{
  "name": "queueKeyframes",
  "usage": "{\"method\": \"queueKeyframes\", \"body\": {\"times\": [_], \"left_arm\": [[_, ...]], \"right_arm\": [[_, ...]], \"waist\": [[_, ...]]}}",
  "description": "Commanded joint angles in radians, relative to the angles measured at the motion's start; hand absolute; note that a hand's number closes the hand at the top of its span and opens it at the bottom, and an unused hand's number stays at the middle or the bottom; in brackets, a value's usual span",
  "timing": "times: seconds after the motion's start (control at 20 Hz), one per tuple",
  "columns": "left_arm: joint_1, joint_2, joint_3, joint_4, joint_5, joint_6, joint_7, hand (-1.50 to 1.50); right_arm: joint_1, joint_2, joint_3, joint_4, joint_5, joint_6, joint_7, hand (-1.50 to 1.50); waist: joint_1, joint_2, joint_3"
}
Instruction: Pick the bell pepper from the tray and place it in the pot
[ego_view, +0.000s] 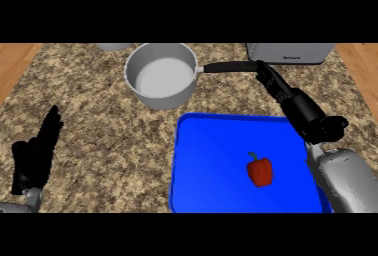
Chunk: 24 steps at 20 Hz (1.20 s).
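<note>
Looking down from the head view, I see the red bell pepper (259, 171) lying on the blue tray (214, 150), toward the tray's right side and nearer its near edge, stem pointing away from me. Nothing touches it. My right hand (295, 105) is stretched out beyond the tray's far right corner, fingers straight and together, their tips reaching up close to the end of the pot's black handle (229, 66); I can't tell whether they touch it. It holds nothing. The grey right forearm (343, 180) runs along the tray's right edge.

The pot (161, 75) stands on the speckled counter (96, 115) just beyond the tray's far left corner, upright, its handle pointing right. My left hand (37, 155) rests at the near left of the counter, fingers straight and pointing up, well apart from tray and pot. A grey appliance (289, 52) sits at the far right, and a small grey object (113, 47) shows at the far edge, cut off.
</note>
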Motion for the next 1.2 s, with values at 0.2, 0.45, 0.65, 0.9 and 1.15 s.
{"method": "queueKeyframes", "body": {"times": [0.2,0.45,0.65,0.9,1.15], "left_arm": [[-0.010,-0.109,-0.108,-0.146,0.135,-0.179,0.052,0.00],[-0.009,-0.163,-0.153,-0.145,0.197,-0.232,0.078,0.00],[-0.021,-0.150,-0.155,-0.186,0.231,-0.266,0.146,0.00],[-0.027,-0.197,-0.155,-0.133,0.216,-0.271,0.103,0.00],[-0.024,-0.231,-0.186,-0.144,0.197,-0.265,0.119,0.00]], "right_arm": [[0.096,-0.064,-0.124,0.080,0.194,-0.255,-0.044,-1.50],[0.247,-0.172,-0.097,0.297,0.476,-0.463,0.186,-1.50],[0.278,-0.111,0.068,0.196,0.687,-0.551,0.355,-1.50],[0.260,-0.148,0.184,-0.107,0.820,-0.352,0.729,-1.50],[0.196,-0.168,0.174,-0.384,0.786,-0.095,1.047,-1.50]], "waist": [[-0.049,0.014,0.005],[-0.062,0.032,0.000],[-0.031,0.014,0.002],[-0.044,0.011,0.000],[-0.038,0.011,0.001]]}}
